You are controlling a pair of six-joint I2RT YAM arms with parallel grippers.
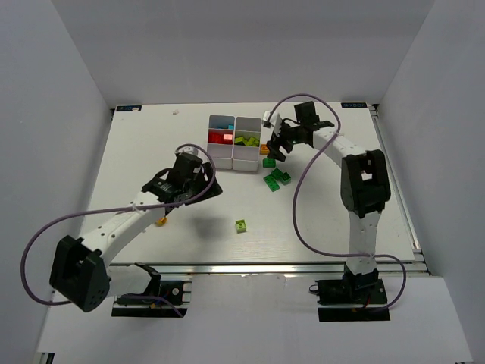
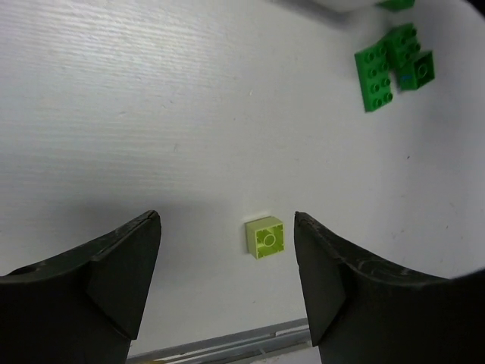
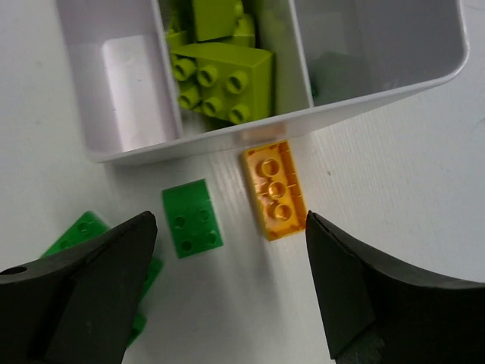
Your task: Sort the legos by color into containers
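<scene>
Now | left gripper point(image 2: 227, 224) released, empty; lime lego point(image 2: 265, 236) just ahead, bare table around, front edge near | containers point(image 1: 235, 142) mid-far | right gripper point(image 3: 231, 224) released, empty above orange lego point(image 3: 275, 189) just beside containers' wall | top view alone shows small orange piece point(image 1: 161, 222) under left arm

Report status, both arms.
Left hand open, empty, lone lime brick ahead. Right hand open above orange brick beside tray. Green brick close alongside.
</scene>
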